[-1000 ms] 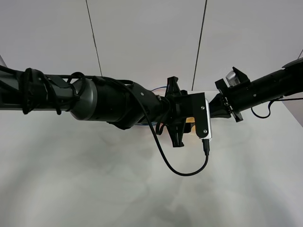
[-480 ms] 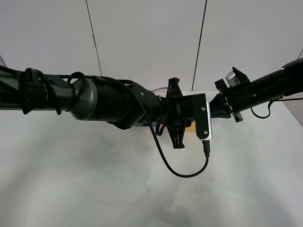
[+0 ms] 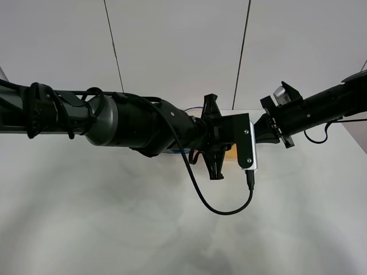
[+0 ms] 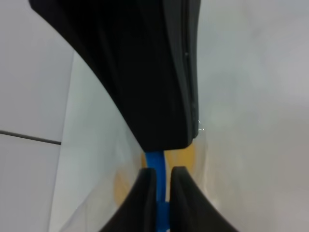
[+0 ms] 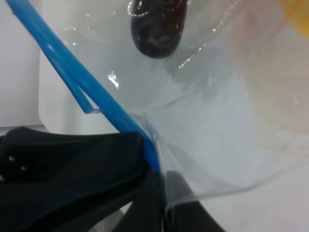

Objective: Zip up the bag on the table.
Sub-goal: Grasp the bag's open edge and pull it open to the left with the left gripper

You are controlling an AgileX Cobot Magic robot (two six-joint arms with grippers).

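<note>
The table (image 3: 114, 229) is carrying the bag (image 5: 217, 121) at its far middle, under the spot where the two arms are meeting; from the high view the left arm is hiding almost all of it. The left gripper (image 4: 162, 175) is pinching the blue zipper strip (image 4: 155, 162) with its jaws pressed together, only the strip's thickness between them. To its right, the right gripper (image 5: 157, 166) is clamping the same strip at the bag's corner, jaws fully together. Through the clear plastic the dark eggplant (image 5: 157, 29) is showing near the strip. Near the right gripper one lip of the strip is peeling away from the other, so the seal appears unclosed there. Judging by this, both holds are in place and the run along the strip is all left to do.
</note>
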